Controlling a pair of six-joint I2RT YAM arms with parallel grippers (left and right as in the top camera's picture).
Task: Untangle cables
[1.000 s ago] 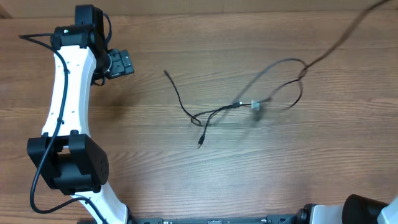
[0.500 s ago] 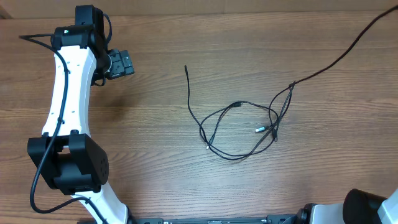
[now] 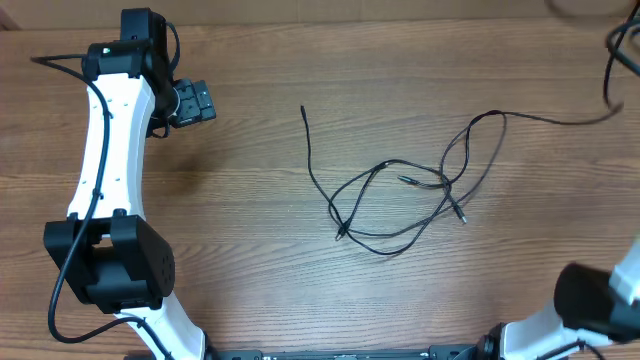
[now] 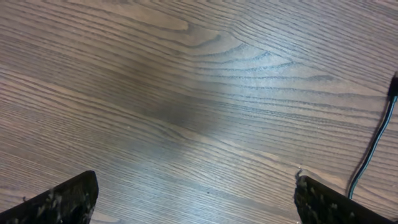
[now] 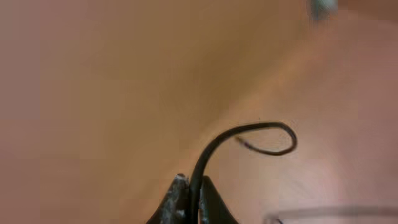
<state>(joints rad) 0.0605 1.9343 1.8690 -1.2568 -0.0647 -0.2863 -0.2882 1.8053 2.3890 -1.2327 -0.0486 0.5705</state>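
The cables lie as a loose tangle of thin black loops on the wooden table, right of the middle. One free end points toward the far side. A strand runs from the tangle to the right edge and curls upward out of frame. In the right wrist view my right gripper is shut on a black cable that arcs up from between the fingers. My left gripper hovers at the far left, well away from the tangle. Its jaws are wide open over bare wood.
The white left arm stretches along the left side of the table. Part of the right arm's base shows at the bottom right corner. A thin cord crosses the right edge of the left wrist view.
The strand toward the top right went from a taut diagonal to a slack curve. The tangle slid right and spread out. The left arm stayed still.
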